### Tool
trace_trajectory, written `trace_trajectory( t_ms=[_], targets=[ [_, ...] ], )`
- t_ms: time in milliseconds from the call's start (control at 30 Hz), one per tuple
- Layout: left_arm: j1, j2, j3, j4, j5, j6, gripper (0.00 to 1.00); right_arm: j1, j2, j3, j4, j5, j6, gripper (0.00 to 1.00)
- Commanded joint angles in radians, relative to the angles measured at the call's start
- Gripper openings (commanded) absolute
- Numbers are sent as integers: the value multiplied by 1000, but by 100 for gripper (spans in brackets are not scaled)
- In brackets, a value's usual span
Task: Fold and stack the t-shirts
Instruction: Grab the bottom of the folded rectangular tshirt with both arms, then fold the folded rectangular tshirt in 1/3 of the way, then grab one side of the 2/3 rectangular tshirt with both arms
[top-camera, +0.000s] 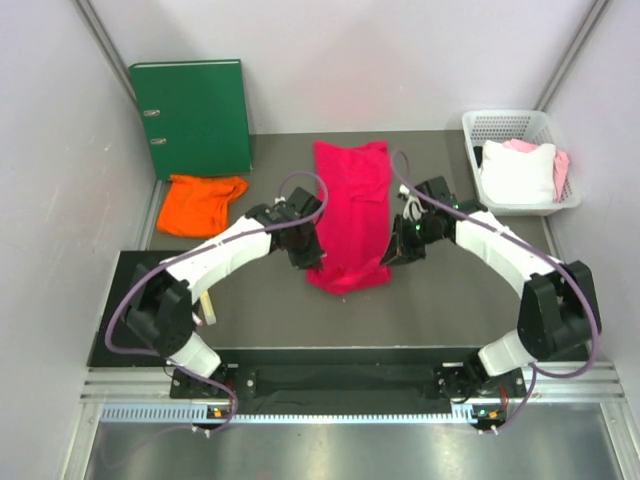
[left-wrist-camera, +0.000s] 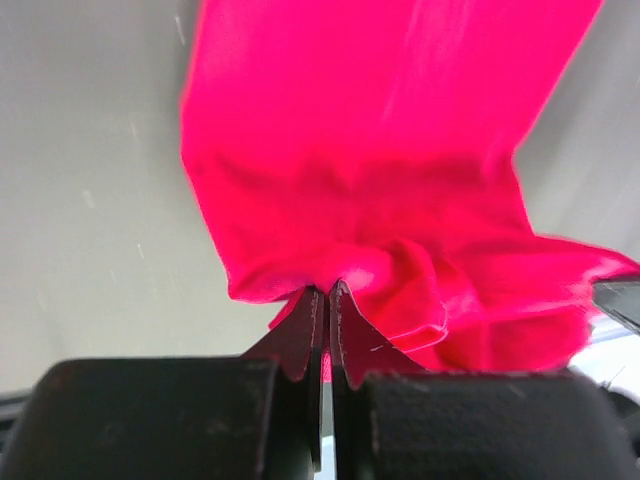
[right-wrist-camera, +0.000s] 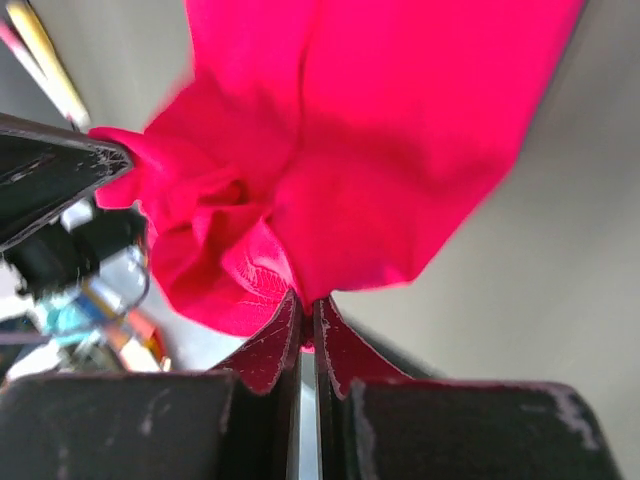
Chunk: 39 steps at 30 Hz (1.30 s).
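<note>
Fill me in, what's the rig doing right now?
Both arms are on the pink t-shirt, which lies in a long strip mid-table. The left gripper and right gripper are each shut on a near corner of it, cloth bunched there. The orange t-shirt sits folded at far left by the green binder, untouched. Nothing is stacked yet.

A green ring binder (top-camera: 192, 115) stands at the far left of the grey worktop (top-camera: 430, 300), against the back wall. In the far right corner sits a white mesh basket (top-camera: 505, 124). It holds a folded white cloth (top-camera: 517, 172), with a pale pink cloth (top-camera: 558, 165) tucked along its right side. A black mat (top-camera: 125, 300) lies at the worktop's near left edge.
</note>
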Motion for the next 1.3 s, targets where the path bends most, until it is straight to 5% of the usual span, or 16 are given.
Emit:
trace_trajectory(
  t_ms=[0, 500, 533, 600, 633, 700, 733, 767, 833, 1033, 1267],
  targets=[
    [86, 95, 123, 18, 5, 103, 0, -32, 94, 133, -6, 86, -94, 0],
    [230, 541, 592, -48, 78, 248, 0, -47, 456, 500, -4, 305, -129, 0],
    [239, 555, 624, -57, 93, 254, 7, -47, 473, 517, -6, 317, -125, 4],
    [261, 584, 656, -102, 98, 262, 37, -52, 504, 552, -10, 368, -120, 12],
    [267, 583, 675, -117, 84, 265, 65, -52, 500, 554, -7, 392, -117, 32],
    [281, 539, 664, -117, 59, 275, 77, -53, 439, 523, 18, 466, -105, 56],
    [282, 514, 631, -101, 38, 288, 96, -52, 379, 506, 26, 496, -105, 80],
    [284, 462, 608, -90, 32, 298, 98, -55, 348, 486, 42, 506, -102, 90],
    [285, 414, 534, -71, 22, 308, 98, -58, 259, 414, 54, 498, -95, 100],
    [287, 243, 244, 48, 73, 243, 91, -81, 164, 165, 72, 276, -20, 100],
    [269, 149, -32, 247, 168, 125, 82, -81, 145, -155, 288, 37, 150, 89]
  ],
)
